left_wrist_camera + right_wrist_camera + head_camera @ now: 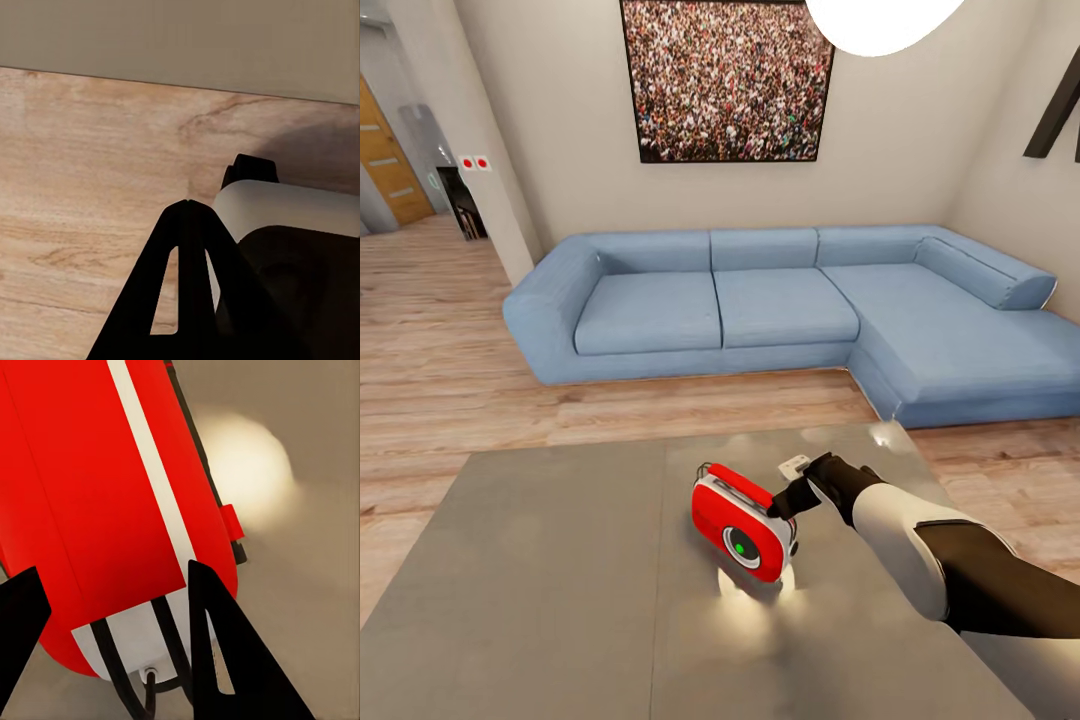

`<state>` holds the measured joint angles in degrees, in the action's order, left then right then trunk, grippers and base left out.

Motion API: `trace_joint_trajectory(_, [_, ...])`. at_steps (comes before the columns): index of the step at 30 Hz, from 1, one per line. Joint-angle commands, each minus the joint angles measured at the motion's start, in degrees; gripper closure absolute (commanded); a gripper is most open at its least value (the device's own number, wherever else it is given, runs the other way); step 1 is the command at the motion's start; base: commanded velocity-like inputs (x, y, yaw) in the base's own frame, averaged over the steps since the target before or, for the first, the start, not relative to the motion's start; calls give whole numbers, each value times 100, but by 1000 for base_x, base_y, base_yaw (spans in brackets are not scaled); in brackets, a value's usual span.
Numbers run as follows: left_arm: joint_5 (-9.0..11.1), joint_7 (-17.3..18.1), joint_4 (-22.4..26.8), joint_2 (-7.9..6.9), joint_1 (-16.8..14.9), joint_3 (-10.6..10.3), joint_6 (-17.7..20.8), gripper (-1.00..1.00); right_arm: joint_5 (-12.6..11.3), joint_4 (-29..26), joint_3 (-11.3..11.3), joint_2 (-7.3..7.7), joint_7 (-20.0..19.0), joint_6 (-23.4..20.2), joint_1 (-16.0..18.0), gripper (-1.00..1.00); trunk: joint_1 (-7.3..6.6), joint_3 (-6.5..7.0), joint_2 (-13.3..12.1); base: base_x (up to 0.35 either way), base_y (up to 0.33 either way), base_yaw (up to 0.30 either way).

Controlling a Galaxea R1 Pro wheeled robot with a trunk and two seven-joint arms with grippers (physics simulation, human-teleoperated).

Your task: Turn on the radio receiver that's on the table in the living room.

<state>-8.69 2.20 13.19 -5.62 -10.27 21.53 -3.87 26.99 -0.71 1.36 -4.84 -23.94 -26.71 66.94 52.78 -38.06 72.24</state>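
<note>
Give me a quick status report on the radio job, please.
Right gripper open, at the radio receiver's top edge. Left gripper shut, idle over floor. Radio upright on the table. Nothing in the way.

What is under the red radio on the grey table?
The radio receiver stands on the glossy grey table. Beneath it only the tabletop shows, with a bright reflection at its base. The patch directly under the radio is covered. The right hand is at its side.

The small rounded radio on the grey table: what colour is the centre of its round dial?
Green, ringed in dark grey, on the red radio; clearest in the head view.
</note>
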Motion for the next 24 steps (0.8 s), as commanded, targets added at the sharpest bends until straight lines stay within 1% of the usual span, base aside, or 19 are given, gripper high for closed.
trace_joint_trajectory(1, [-1, 0, 0, 2, -1, 0, 0, 100, -1, 1, -4, 0, 4, -1, -5, 100, 24, -20, 41, 0, 0, 0])
trace_joint_trajectory(4, [-1, 0, 0, 3, -1, 0, 0, 100, -1, 1, -4, 0, 4, -1, -5, 100, 90, -74, 161, 0, 0, 0])
trace_joint_trajectory(11, [-8, -1, 0, 47, -1, 0, -8, 100, -1, 1, -4, 0, 4, -1, -5, 100, 90, -74, 161, 0, 0, 0])
trace_joint_trajectory(24, [-10, -3, 0, 60, -1, 0, -9, 100, -1, 18, -4, -16, 4, -1, -5, 100, 90, -74, 161, 0, 0, 0])
